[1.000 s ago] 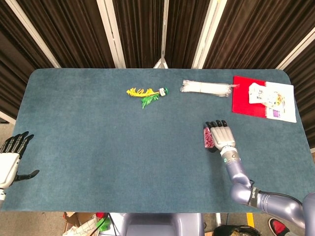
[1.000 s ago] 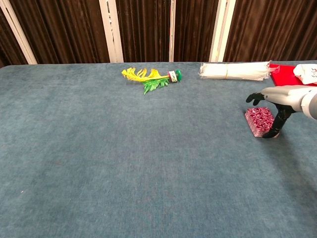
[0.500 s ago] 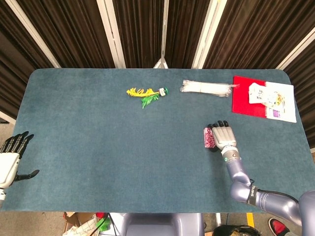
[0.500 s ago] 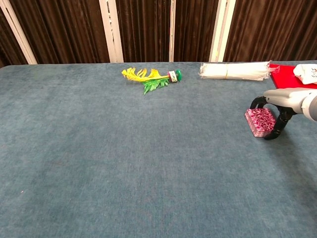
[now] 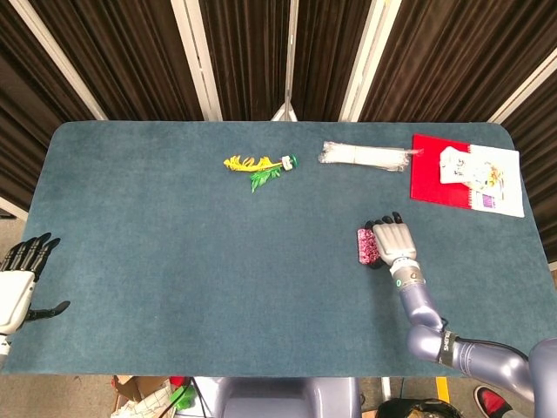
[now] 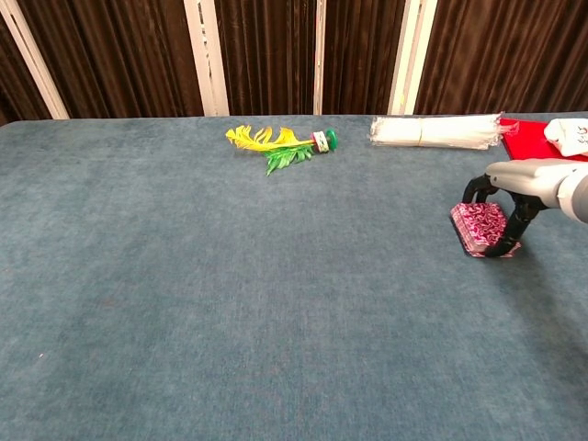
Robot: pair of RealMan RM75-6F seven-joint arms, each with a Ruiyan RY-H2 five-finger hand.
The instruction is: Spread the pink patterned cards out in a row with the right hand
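The pink patterned cards are a squared stack on the blue table cloth at the right. My right hand reaches over the stack from its right side. A dark finger curls over the far edge and the thumb presses the near corner, so the hand grips the stack. In the chest view the stack looks slightly tilted. My left hand hangs beside the table's left front edge with its fingers apart and nothing in it. The chest view does not show it.
A yellow and green feathery toy lies at the back centre. A white plastic-wrapped bundle lies to its right. A red booklet carrying a white packet sits at the back right.
The right hand's fingers have closed round the card stack, and the stack has shifted a little to the left and tilted. The left hand has stayed still.
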